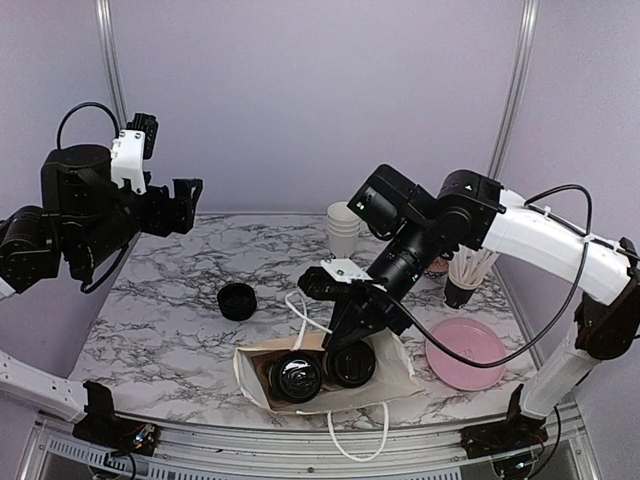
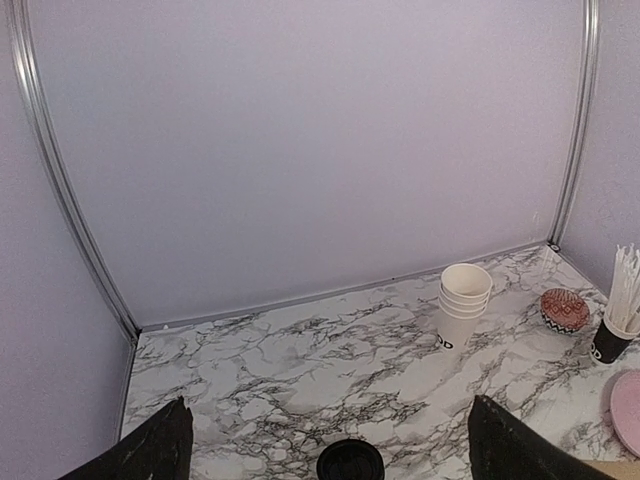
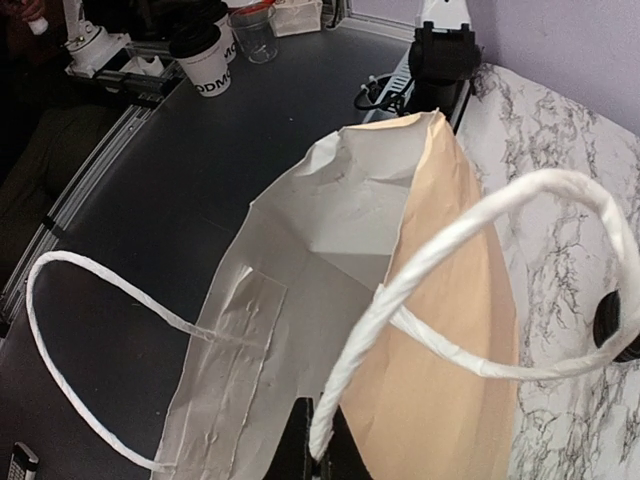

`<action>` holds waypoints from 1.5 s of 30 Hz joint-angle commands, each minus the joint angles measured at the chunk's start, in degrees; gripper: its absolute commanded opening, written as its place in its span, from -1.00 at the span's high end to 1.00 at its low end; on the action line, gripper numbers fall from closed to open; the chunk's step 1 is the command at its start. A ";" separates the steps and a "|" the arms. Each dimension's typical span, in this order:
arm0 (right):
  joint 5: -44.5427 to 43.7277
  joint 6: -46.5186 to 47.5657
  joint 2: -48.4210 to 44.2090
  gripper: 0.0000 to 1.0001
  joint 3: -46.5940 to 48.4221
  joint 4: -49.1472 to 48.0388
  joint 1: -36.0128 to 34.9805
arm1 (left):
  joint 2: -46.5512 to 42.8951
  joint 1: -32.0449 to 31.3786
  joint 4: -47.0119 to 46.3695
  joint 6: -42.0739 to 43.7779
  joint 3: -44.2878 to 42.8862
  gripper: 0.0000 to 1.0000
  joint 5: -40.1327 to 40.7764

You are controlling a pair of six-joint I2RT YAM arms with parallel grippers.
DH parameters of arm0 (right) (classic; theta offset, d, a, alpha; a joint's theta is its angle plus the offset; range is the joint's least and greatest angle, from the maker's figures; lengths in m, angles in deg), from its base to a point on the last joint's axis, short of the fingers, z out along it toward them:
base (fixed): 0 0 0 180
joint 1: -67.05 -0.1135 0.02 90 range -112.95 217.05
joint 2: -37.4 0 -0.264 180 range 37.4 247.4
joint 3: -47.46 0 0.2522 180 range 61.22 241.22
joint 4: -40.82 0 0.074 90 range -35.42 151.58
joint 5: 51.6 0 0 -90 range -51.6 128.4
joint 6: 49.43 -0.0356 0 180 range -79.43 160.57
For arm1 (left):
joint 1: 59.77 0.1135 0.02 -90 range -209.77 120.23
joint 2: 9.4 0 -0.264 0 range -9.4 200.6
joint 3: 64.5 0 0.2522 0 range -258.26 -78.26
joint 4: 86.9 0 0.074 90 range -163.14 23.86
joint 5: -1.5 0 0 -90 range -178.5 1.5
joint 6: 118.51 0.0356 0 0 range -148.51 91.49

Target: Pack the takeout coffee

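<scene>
Top external suggests the takeout coffee (image 1: pixel 296 377) already lies in the bag (image 1: pixel 395 368) (nearly done); your right gripper (image 3: pixel 315 455) pinches its handle (image 3: pixel 550 183), left gripper (image 1: pixel 192 200) gapes empty.

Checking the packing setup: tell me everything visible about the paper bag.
The paper bag is tan outside, white inside, with two white twisted-cord handles. It stands upright at the near edge of the table, mouth open, two black cup lids showing inside. The right gripper seems to pinch one of its handles.

Marble table (image 1: pixel 160 325), paper bag (image 1: pixel 396 368), pink plate (image 1: pixel 465 352)
</scene>
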 commanded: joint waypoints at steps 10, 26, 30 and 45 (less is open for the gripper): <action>1.75 1.60 -0.52 0.97 2.33 6.33 -6.92 | -0.39 0.70 -4.57 2.40 0.89 -0.93 1.71; -1.65 -1.85 3.93 1.00 7.59 -2.34 6.74 | 1.48 2.26 -5.50 3.66 2.16 -0.94 -0.96; -4.53 -2.61 8.25 1.00 9.56 -5.36 10.83 | 0.73 2.57 -5.44 3.16 3.16 -0.98 -1.26; -2.31 -5.84 15.98 0.78 17.67 -6.71 19.44 | 1.41 3.36 -5.43 2.66 5.58 -0.98 -6.40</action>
